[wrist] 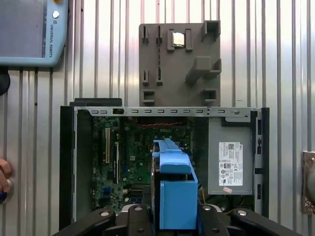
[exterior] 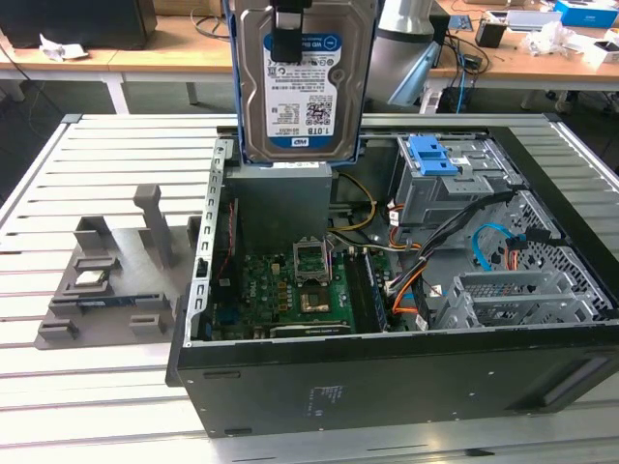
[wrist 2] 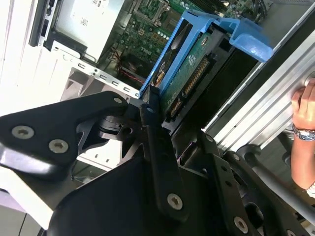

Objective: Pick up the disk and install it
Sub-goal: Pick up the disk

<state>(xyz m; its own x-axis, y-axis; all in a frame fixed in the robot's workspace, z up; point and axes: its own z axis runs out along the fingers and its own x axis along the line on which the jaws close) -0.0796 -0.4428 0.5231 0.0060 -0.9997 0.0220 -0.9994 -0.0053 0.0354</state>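
The disk [exterior: 300,82], a silver hard drive with a white-and-blue label in a bright blue frame, hangs upright high above the open computer case [exterior: 387,377]. My gripper [exterior: 288,43] is shut on its upper edge, one black finger lying over the label. In the second wrist view the fingers [wrist 2: 150,110] clamp the disk [wrist 2: 192,73] by its blue frame, its green circuit side and connector showing. In the first wrist view the blue frame [wrist: 177,196] juts out from between the gripper's arms [wrist: 172,223], over the motherboard [wrist: 133,157].
Inside the case are a grey power supply box [wrist: 231,147] and a drive cage with a blue latch [exterior: 432,155]. A grey fixture [exterior: 106,280] holding a small silver chip [exterior: 90,279] lies at the exterior view's left. A pendant [wrist: 29,32] and a person's hand [wrist 2: 302,118] are nearby.
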